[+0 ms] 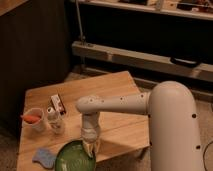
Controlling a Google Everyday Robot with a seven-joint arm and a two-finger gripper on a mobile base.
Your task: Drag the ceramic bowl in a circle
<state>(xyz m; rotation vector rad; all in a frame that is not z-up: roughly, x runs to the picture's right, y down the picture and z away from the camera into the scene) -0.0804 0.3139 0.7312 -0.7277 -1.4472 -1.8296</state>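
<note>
The white arm [150, 107] reaches in from the right, across the wooden desk [110, 92], and bends down at its wrist toward the desk's front edge. The green bowl [75, 156] sits at that front edge, left of centre, w/ its near side cut off by the bottom of the view. The gripper [90, 146] is planted on the bowl's right rim, jaws together, apparently pinching the rim wall. Judged as glazed ceramic, the bowl should be stiff, fairly heavy and slick, so it ought to slide on wood w/o tipping if pressure stays low and steady, but it could chip or fall, being so near the edge. The rim looks like the only sensible hold. Left of it lie 1 blue sponge [43, 157], 1 white cup [36, 120] holding a carrot, 1 small bottle [54, 119] and 1 small box [59, 104].
</note>
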